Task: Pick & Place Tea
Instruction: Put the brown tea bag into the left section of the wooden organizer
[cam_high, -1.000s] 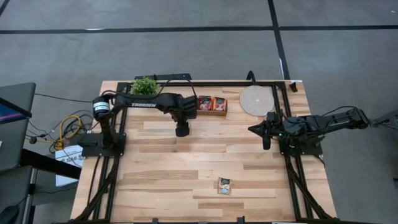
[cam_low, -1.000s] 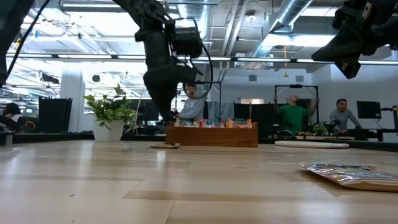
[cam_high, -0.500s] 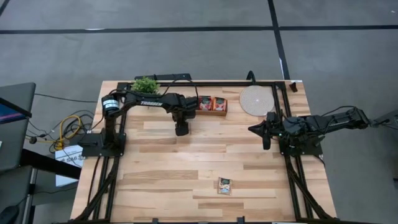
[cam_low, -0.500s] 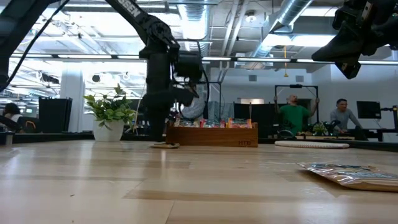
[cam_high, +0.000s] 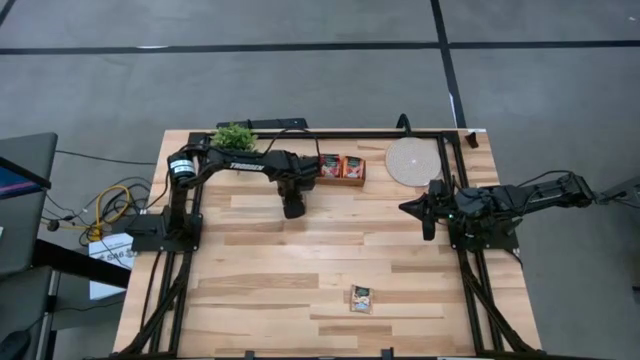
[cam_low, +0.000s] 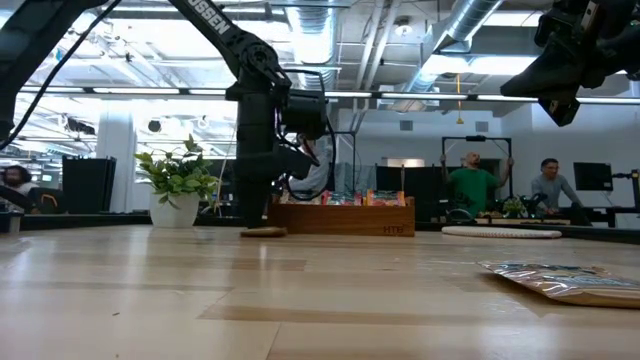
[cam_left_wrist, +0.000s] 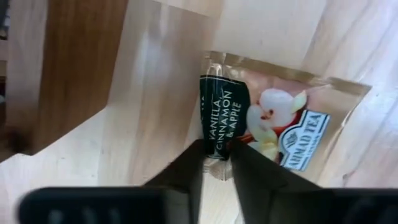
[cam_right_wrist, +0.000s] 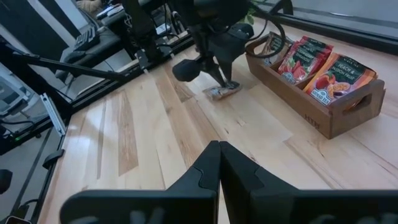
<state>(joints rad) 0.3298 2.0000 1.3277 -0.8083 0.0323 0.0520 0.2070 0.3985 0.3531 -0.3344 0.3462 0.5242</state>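
A pale tea sachet (cam_left_wrist: 273, 118) with a dark green band and a white flower picture lies on the wood just in front of the brown wooden tray (cam_high: 340, 168). My left gripper (cam_left_wrist: 217, 168) stands over it, pointing down, closing on its banded edge; the low view shows it at the table top (cam_low: 262, 228). Red and orange sachets (cam_right_wrist: 311, 62) stand in the tray. Another sachet (cam_high: 361, 298) lies flat near the table's near edge. My right gripper (cam_right_wrist: 219, 155) hovers shut above the table's right side (cam_high: 428, 212). My left gripper is closing its two fingers (cam_left_wrist: 186, 174) on the sachet, not yet pinching it, at the edge that carries the dark green band (cam_left_wrist: 215, 140). The fingers come from above, pointing down. The sachet lies on the table (cam_low: 264, 232) below them, and it shows so in the right wrist view (cam_right_wrist: 221, 93).
A potted plant (cam_high: 232, 137) stands at the far left corner and a round pale disc (cam_high: 412, 160) lies right of the tray. Black frame rails (cam_high: 470, 290) run along the table's sides. Bare wood spans the middle of the table (cam_high: 330, 250). People stand in the room behind (cam_low: 470, 180).
My left gripper has come straight down from well above the table to the sachet in front of the tray, and its arm has lowered with it. The sachet has stayed where it lay. My right arm has kept still.
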